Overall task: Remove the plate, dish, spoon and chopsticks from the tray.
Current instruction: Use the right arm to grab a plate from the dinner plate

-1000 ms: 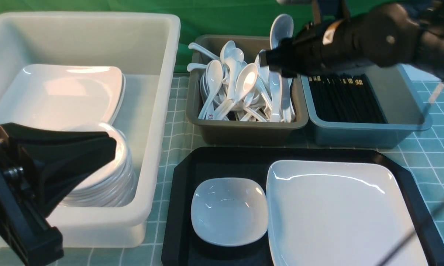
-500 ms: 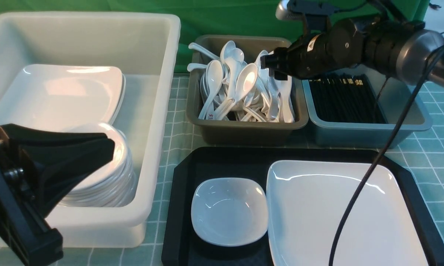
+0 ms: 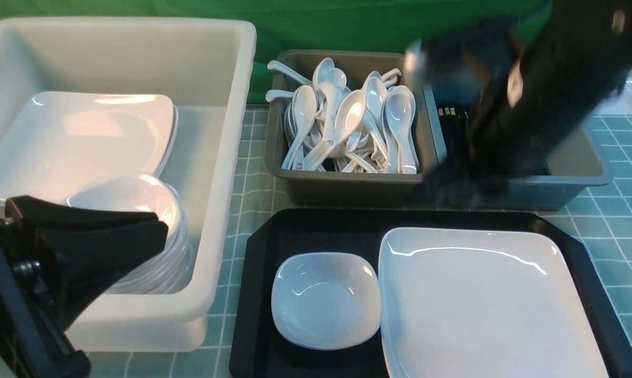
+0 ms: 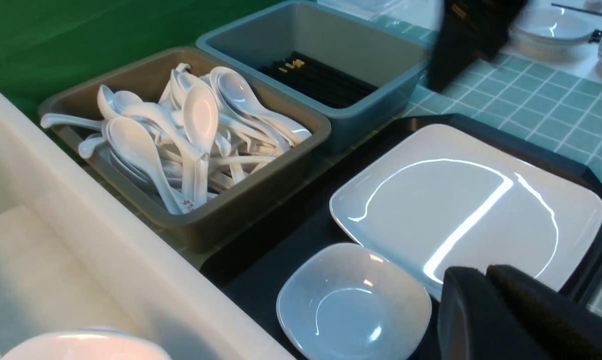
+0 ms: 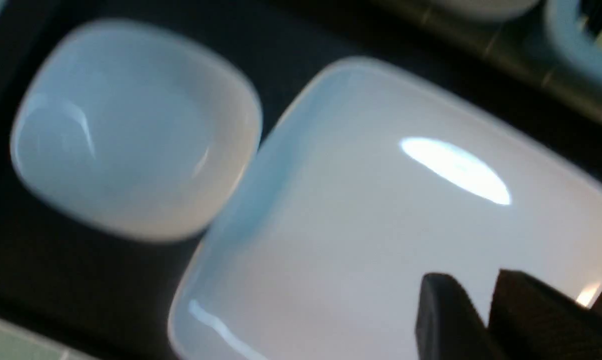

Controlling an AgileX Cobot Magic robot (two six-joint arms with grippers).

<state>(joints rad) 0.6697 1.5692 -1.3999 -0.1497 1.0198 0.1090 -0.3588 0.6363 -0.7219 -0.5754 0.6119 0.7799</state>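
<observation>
left pincer (image 3: 157,229) is clenched and empty, well apart from the dish (image 3: 323,299). on the tray (image 3: 255,273) the dish lies left of the plate (image 3: 484,304). the front view blurs the right pincer (image 5: 473,278); only its wrist view shows it above the plate. i cannot tell whether it is clenched.

The black left gripper (image 3: 158,231) hangs low on the robot's left side, its two fingers pressed together and empty. The black right arm (image 3: 531,89) looks blurred. The right gripper (image 5: 483,292) points downward, with a narrow gap between its fingers.

One tray (image 3: 255,294), one plate (image 3: 478,304), one dish (image 3: 323,302); beyond, three bins: one white bin (image 3: 224,157), one brown bin (image 3: 347,191), one blue-grey bin (image 3: 568,194).
</observation>
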